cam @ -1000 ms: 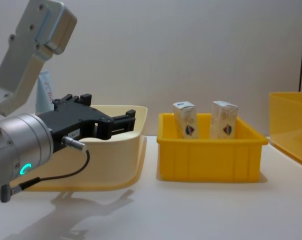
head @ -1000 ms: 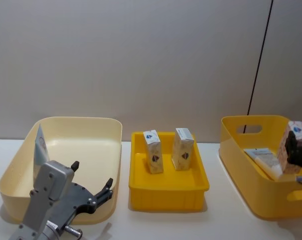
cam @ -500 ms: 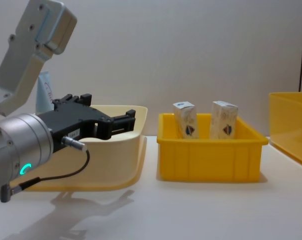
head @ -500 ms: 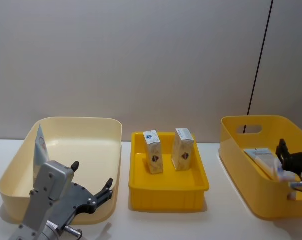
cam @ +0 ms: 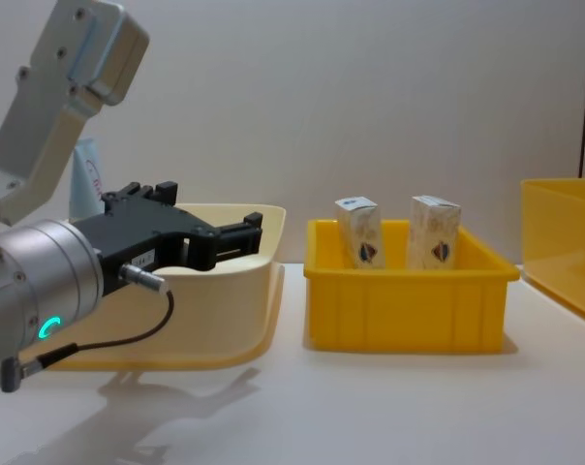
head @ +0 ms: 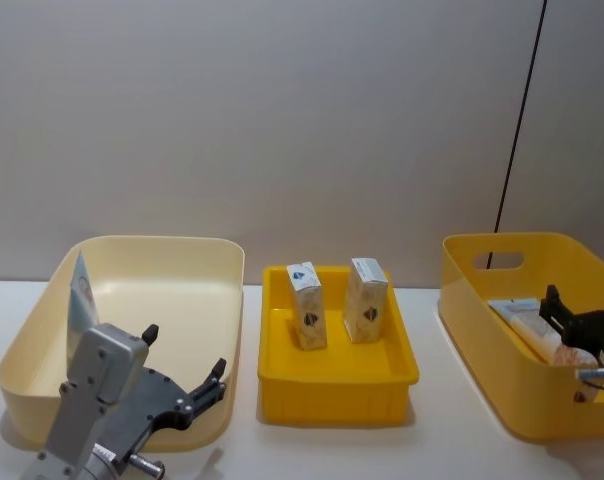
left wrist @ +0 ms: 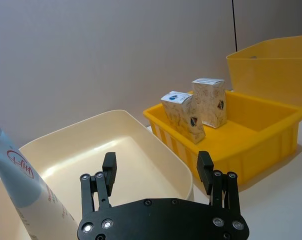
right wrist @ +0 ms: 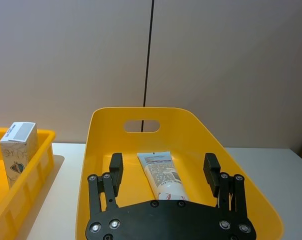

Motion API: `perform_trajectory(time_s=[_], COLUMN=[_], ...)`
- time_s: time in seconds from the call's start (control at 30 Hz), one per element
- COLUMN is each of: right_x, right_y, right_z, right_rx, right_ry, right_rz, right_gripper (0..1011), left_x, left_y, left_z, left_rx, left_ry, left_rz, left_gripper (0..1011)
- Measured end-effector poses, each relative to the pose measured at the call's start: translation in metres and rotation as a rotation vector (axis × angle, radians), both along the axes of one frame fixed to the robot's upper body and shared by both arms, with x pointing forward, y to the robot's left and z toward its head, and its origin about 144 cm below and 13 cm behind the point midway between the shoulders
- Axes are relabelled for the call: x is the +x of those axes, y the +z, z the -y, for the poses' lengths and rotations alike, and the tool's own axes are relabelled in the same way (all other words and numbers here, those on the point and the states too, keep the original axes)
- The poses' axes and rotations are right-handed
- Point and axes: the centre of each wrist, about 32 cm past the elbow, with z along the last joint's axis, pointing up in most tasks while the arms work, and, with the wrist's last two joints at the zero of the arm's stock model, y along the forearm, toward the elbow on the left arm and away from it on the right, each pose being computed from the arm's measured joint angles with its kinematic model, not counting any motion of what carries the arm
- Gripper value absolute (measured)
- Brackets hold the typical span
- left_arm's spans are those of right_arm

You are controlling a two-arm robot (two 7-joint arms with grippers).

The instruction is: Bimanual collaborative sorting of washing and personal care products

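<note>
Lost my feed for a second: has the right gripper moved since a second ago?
Yes. The right gripper, open and empty, has shifted only a little, still near the rim of the deep yellow plastic bin, over the lying white tube.

Red lettering inside a red oval outline on the pale-blue tube point(left wrist: 21, 192) leaning in the cream bin point(left wrist: 141, 145); letters too stylised to read with certainty. Fine print in blocks on the tube point(right wrist: 161, 175) lying in the yellow bin point(right wrist: 191, 130), too small to make out. Round blue marks on the two cartons point(left wrist: 182, 116) point(left wrist: 209, 102) in the middle tray point(left wrist: 271, 125), wording illegible. No numbers or brand names legible elsewhere.
</note>
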Motion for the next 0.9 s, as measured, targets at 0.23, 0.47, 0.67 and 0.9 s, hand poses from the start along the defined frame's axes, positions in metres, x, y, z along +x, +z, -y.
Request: perform_trajectory(time_s=[0.23,0.47,0.67,0.9], right_x=[-0.002,-0.006,-0.007,-0.012], right_y=[0.000,0.002,0.002,-0.006], right_z=[0.001,0.002,0.002,-0.005], right_rx=[0.002,0.015,0.019,0.023], right_ry=[0.019,0.060,0.074,0.125], right_rz=[0.035,0.100,0.116,0.114], right_gripper=[1001,1001,1001,1001], left_x=[0.000,0.000,0.000,0.000], left_y=[0.000,0.000,0.000,0.000], left_z=[0.000,0.000,0.000,0.000], left_rx=[0.000,0.000,0.000,0.000], left_ry=[0.000,0.000,0.000,0.000], left_rz=[0.000,0.000,0.000,0.000], left_gripper=[1003,1003,1003,1003])
